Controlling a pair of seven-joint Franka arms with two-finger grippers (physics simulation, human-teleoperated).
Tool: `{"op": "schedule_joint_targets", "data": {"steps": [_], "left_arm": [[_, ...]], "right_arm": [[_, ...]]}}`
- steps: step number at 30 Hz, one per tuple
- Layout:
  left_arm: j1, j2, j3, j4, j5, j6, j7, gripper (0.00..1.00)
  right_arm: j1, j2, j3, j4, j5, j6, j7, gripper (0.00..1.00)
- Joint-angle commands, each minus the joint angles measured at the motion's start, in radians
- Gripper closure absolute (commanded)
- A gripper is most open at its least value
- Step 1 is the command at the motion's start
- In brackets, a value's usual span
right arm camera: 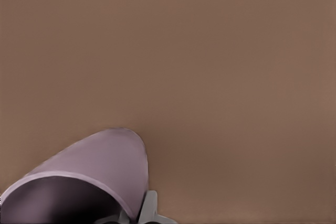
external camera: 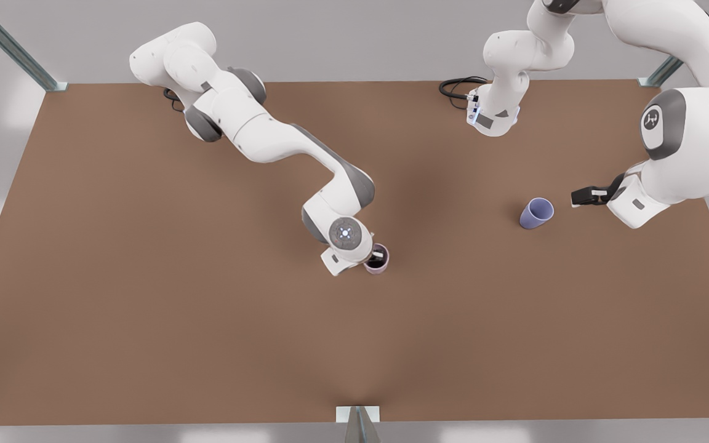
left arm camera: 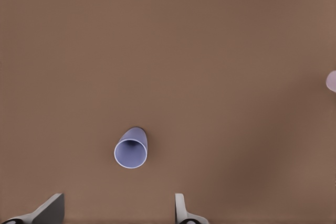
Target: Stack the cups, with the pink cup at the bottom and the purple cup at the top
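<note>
**Pink cup gripped at rim; purple cup not yet taken**

Pink cup [external camera: 377, 259]: stands upright nr table centre, dark inside facing up. Right gripper [external camera: 379, 255] is on it from above, one finger inside the mouth, the other outside the wall [right arm camera: 149, 208], i.e. a rim pinch, fingers closed on the wall. Judgement: that hold keeps the cup upright and mouth-up, as a base cup needs to be; cup appears to rest on or just above the surface, can't tell which.

Purple cup [external camera: 536, 213]: upright, mouth open, well apart from the pink cup, toward the front view's right. Nothing touches it. Left gripper [external camera: 582, 197] hangs just beside it at height, fingers [left arm camera: 180, 208] spread wide, holding nothing; wrist cam looks straight down w/ the cup ahead of the finger gap. Judgement: posed as pre-grasp, needs to shift over the rim, then descend.

Task status, est.: early. No stacking done.

Table [external camera: 145, 307]: flat matte brown, bare apart from both cups. Soft arm shadows on it.

Room: pale grey surround, metal frame struts [external camera: 16, 52] at far corners, bracket [external camera: 358, 417] at near edge, black cable loop [external camera: 456, 89] by an arm base.
</note>
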Motion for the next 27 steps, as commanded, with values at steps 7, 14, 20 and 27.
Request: {"op": "schedule_joint_targets", "data": {"steps": [7,14,20,27], "left_arm": [[0.000,0.001,0.000,0.000,0.009,-0.002,-0.002,0.00],[0.000,0.041,0.000,-0.034,0.000,0.005,-0.018,0.00],[0.000,-0.034,0.002,-0.319,0.011,0.252,-0.015,0.00],[0.034,0.035,0.011,-0.364,0.011,0.362,-0.003,0.00]], "right_arm": [[0.021,0.022,-0.021,-0.003,-0.015,0.023,0.002,0.79],[0.041,0.023,-0.021,-0.008,-0.035,0.049,0.002,0.00],[0.041,0.031,-0.007,-0.008,-0.024,0.144,0.004,0.00],[0.049,0.036,-0.003,-0.008,-0.024,0.173,0.004,0.00]]}}
